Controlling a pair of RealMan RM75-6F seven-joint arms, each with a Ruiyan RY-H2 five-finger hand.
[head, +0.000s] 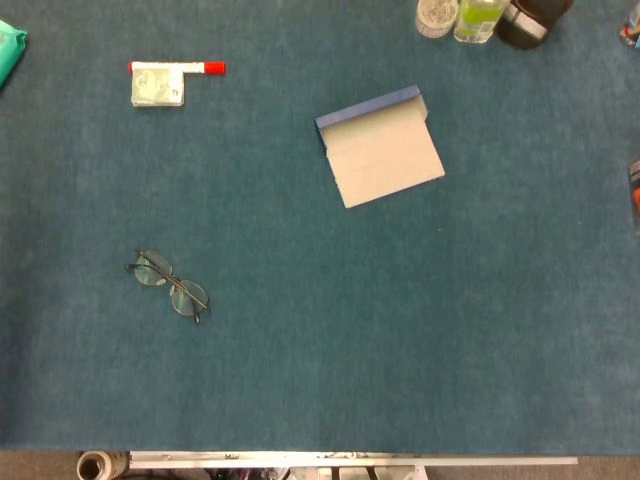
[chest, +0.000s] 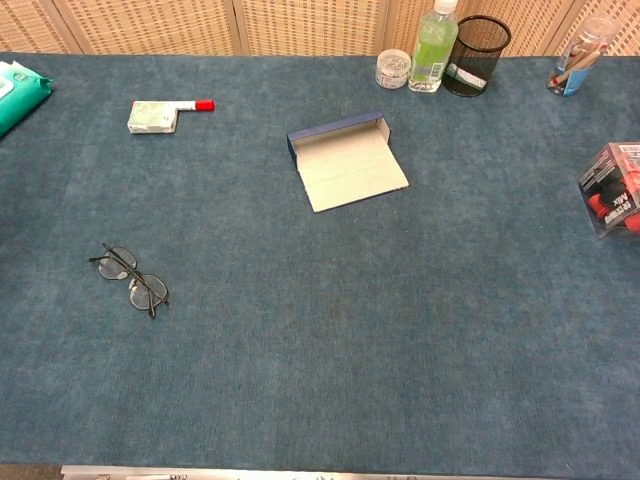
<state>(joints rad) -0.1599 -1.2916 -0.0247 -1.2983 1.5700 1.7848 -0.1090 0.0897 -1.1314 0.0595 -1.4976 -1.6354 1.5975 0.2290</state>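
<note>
Now glasses (head: 168, 284) flat, long axis diagonal, upper-left to lower-right.

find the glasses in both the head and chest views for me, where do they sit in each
Head view: the glasses lie in the lower left of the picture, on the blue table cover, lenses side by side on a slant.
Chest view: the glasses lie at the left, a little below the middle.
Shared landmark: the open blue case lies up and to the right of them in both views.

Neither arm nor either robot hand shows in both views.
</note>
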